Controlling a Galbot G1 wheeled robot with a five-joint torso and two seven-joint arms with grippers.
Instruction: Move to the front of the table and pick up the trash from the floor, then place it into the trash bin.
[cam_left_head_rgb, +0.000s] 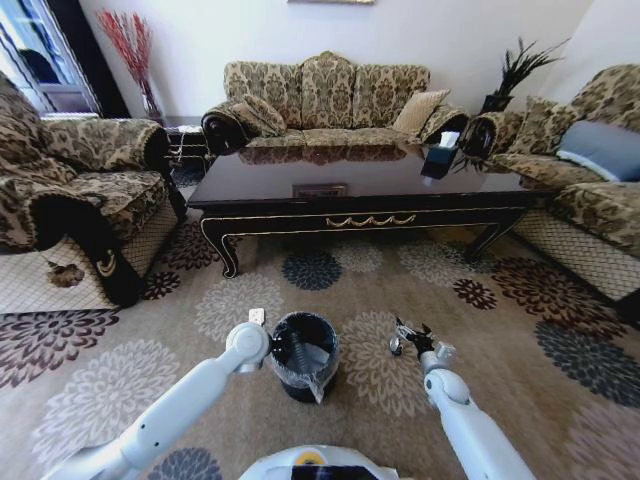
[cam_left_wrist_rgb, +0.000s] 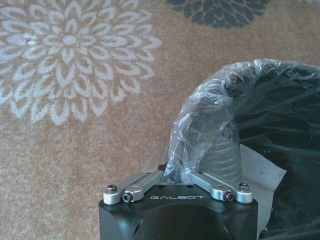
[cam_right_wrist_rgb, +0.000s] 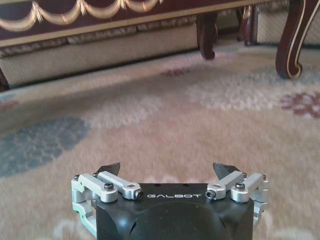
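Clear plastic film (cam_left_wrist_rgb: 220, 152) sitting in left gripper (cam_left_wrist_rgb: 176, 176), fingers closing on it, hanging over trash bin (cam_left_head_rgb: 304, 356) rim, likely for drop inside. Right gripper (cam_right_wrist_rgb: 170, 172) hovering low above floor (cam_right_wrist_rgb: 165, 115) before table (cam_left_head_rgb: 350, 190), fingers spreading wide, gripping nothing.

Readable text: "GALBOT" in pale capitals on the black housing of the left gripper (cam_left_wrist_rgb: 178, 176), low centre of the left wrist view, just under its silver finger linkages. Same word "GALBOT" on the black housing of the right gripper (cam_right_wrist_rgb: 170, 172), low centre of the right wrist view. Nothing else legible in the head view.
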